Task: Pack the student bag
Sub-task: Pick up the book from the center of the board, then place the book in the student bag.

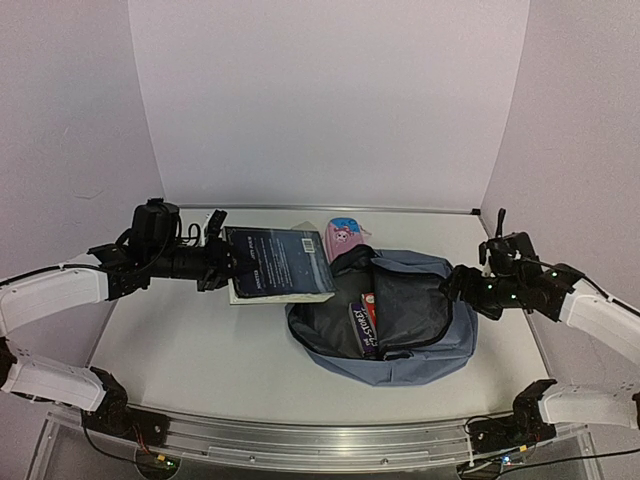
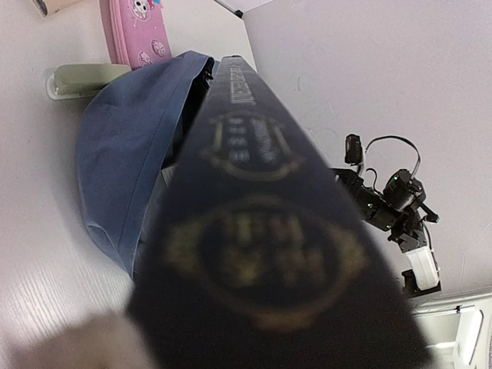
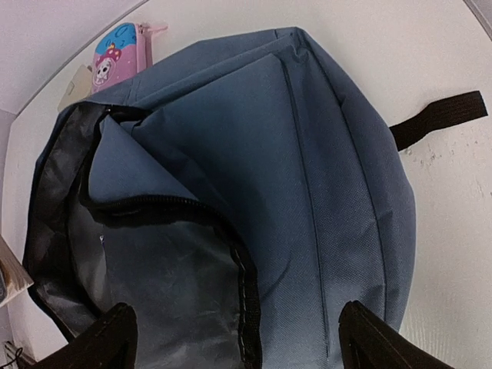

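The grey-blue student bag [image 1: 430, 340] lies open at the table's middle, dark lining showing, with a purple and red book [image 1: 365, 325] inside. My left gripper [image 1: 222, 262] is shut on the left edge of a dark navy book [image 1: 282, 262] and holds it above the table, left of the bag's opening. In the left wrist view the navy book [image 2: 261, 231] with gold lettering fills the frame and hides my fingers; the bag [image 2: 123, 154] lies beyond it. My right gripper [image 1: 452, 283] is at the bag's right rim. In its wrist view the right gripper [image 3: 246, 342] is open, fingers wide apart over the bag's [image 3: 323, 169] zip edge.
A pink pencil case [image 1: 343, 235] lies behind the bag, also seen in the left wrist view [image 2: 138, 31] and the right wrist view [image 3: 115, 58]. A pale green stapler-like object [image 2: 77, 77] sits beside the bag. A black strap [image 3: 438, 119] trails off the bag's far side. Grey walls enclose the table.
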Motion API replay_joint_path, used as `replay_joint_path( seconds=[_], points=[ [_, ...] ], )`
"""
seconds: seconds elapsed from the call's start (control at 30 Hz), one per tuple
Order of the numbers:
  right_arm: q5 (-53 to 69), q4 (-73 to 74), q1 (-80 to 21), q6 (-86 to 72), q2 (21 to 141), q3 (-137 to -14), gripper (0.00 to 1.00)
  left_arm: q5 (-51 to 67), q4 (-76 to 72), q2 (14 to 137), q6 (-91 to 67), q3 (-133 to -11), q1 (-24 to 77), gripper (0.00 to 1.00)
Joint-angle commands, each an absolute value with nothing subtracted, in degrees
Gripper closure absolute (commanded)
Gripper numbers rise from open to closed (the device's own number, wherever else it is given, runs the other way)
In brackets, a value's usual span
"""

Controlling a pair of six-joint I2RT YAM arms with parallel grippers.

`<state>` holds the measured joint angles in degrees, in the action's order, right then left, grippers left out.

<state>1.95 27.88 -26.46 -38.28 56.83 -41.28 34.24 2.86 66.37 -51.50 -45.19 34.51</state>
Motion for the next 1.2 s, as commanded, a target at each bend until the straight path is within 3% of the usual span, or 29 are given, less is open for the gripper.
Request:
replay_joint_path(
  seconds=[0.0, 0.37, 0.63, 0.77, 0.87, 1.17],
  points=[
    [5.8, 25.2, -25.8, -38.2, 56.2, -39.0, 0.16, 35.1, -6.0, 63.5, -51.9, -46.0, 34.6, 1.0],
    [7.8, 18.1, -25.8, -39.4, 61.0, -37.5, 0.43, 35.8, -6.1, 63.7, -52.6, -46.0, 34.6, 1.0],
    [7.1, 16.0, -25.8, -39.6, 63.1, -36.3, 0.54, 36.4, -5.5, 64.5, -52.1, -47.5, 34.6, 1.0],
    [8.3, 14.8, -25.8, -40.1, 62.9, -36.7, 0.83, 36.5, -5.5, 65.9, -52.0, -48.5, 34.6, 1.0],
    [8.3, 14.9, -25.8, -40.7, 60.8, -38.2, 0.98, 35.6, -8.5, 67.4, -54.6, -47.6, 34.6, 1.0],
    [10.2, 16.7, -25.8, -41.6, 53.5, -44.3, 1.0, 34.6, -20.3, 76.3, -60.9, -48.8, 38.9, 1.0]
  ],
)
